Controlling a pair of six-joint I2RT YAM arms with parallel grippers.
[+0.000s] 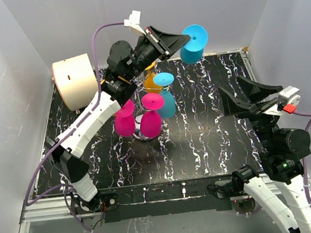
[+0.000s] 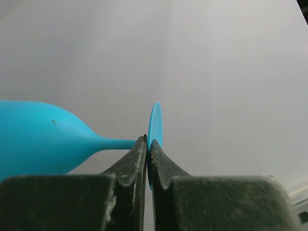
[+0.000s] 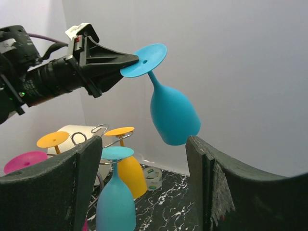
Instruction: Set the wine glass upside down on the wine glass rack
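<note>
Left gripper [image 2: 147,144] pinches the blue wine glass [image 2: 43,139] by its foot rim.

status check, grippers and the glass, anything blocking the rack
Left gripper shut on wine glass foot, glass aloft, tilted, foot up. Right gripper open, empty. Wine glass rack below, other glasses crowding it.

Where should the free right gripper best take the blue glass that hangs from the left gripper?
Probably the thin stem, from the side away from the left gripper, which pinches the foot's edge. The wine glass hangs bowl down, and its bowl is wide and rounded.
</note>
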